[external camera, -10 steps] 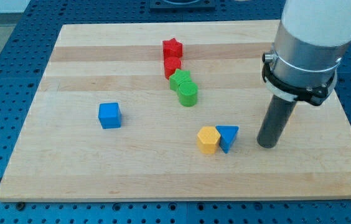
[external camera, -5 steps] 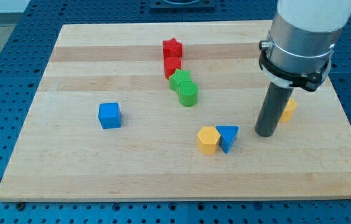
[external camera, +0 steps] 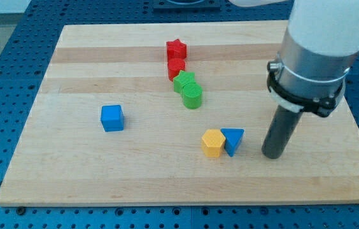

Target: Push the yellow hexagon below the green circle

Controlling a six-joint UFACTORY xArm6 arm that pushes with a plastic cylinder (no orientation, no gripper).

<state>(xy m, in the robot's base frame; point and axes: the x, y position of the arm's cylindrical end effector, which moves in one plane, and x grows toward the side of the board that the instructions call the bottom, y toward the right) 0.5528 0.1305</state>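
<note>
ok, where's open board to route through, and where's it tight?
Open: the view's left strip beyond the blue cube, and the gap between it and the green circle. Tight: the red/green column at top centre, and the yellow hexagon touching the blue triangle, with my tip just to their right.

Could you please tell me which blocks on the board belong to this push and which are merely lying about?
Job:
yellow hexagon
green circle
my tip, right of the blue triangle

Lying about:
blue triangle
blue cube
green star
two red blocks
</note>
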